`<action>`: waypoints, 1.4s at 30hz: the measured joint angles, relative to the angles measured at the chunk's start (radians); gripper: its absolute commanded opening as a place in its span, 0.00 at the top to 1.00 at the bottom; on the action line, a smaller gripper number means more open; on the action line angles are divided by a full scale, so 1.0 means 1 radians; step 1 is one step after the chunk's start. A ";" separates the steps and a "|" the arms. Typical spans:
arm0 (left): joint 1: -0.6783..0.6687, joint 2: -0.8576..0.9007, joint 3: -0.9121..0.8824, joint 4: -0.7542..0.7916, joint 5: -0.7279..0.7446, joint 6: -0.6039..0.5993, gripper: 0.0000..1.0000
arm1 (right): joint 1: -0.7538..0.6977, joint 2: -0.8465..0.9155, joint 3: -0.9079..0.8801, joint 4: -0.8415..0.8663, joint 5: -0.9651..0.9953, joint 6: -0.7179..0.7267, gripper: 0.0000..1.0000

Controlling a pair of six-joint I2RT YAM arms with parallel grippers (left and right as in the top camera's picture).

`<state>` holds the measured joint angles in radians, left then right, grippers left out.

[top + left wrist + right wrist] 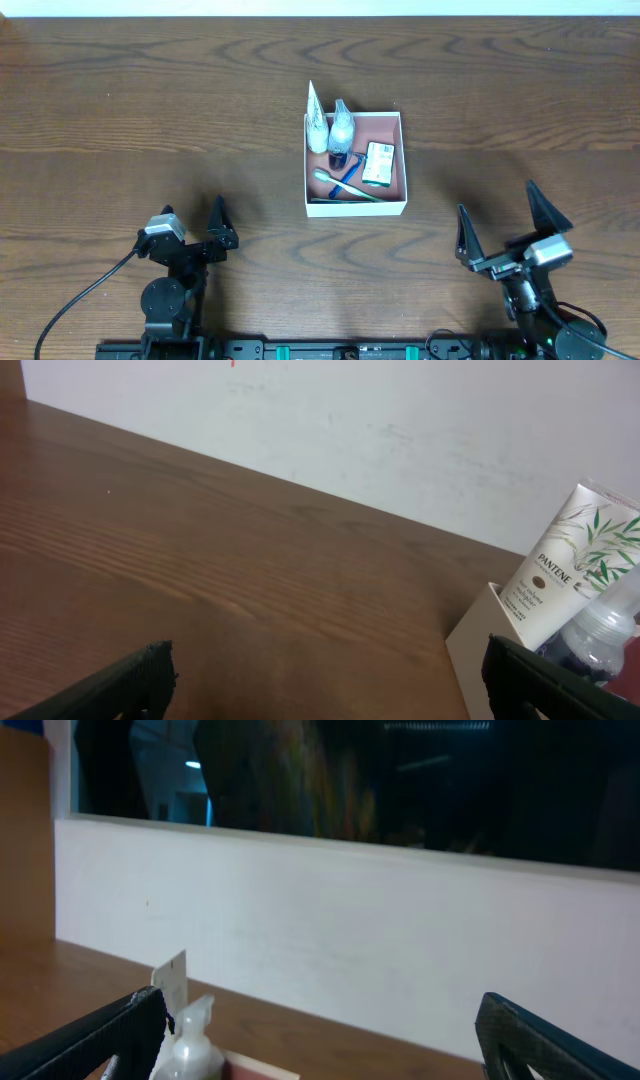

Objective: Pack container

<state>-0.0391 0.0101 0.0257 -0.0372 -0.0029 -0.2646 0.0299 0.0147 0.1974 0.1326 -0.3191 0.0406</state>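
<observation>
Container (355, 209) filled with toiletries (378, 165), packing seemingly done. Left claw (193, 207), right claw (496, 198) spread wide, empty. Next: hold back.

We see both arms in matte black; the left gripper (192, 208) and right gripper (495, 196) each have two flat, pointed, wedge-shaped fingers (545, 208), which show as dark blurred slabs at the bottom corners of both wrist views. Each wrist carries a pale grey boxy block (160, 230), approx. rectangular, and the left arm has a round black joint (165, 298) at its base. A thin black cable (85, 293) curves off the left arm twd the lower-left of the overhead view.
</observation>
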 measured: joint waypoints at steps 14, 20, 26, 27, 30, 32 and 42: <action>0.000 0.000 0.000 0.000 0.000 0.000 0.02 | 0.000 0.000 -0.156 0.010 0.126 0.097 0.01; 0.000 0.000 0.000 0.000 0.000 0.000 0.02 | 0.000 -0.001 -0.185 -0.063 0.164 0.095 0.01; 0.000 0.000 0.000 0.000 0.000 0.000 0.02 | 0.001 -0.002 -0.190 -0.181 0.182 0.092 0.01; 0.000 0.000 0.000 0.000 0.000 0.000 0.02 | 0.001 -0.002 -0.190 -0.191 0.185 0.088 0.01; 0.000 0.000 0.000 0.000 0.000 0.000 0.02 | 0.001 -0.003 -0.190 -0.191 0.186 0.073 0.01; 0.000 0.000 0.000 0.000 0.000 0.000 0.02 | 0.001 -0.003 -0.190 -0.191 0.187 0.060 0.01; 0.000 0.000 0.000 0.000 0.000 0.000 0.02 | 0.001 -0.003 -0.190 -0.191 0.189 0.025 0.01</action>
<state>-0.0391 0.0101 0.0257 -0.0372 -0.0029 -0.2642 0.0311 0.0120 0.0074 -0.0586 -0.1299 0.0654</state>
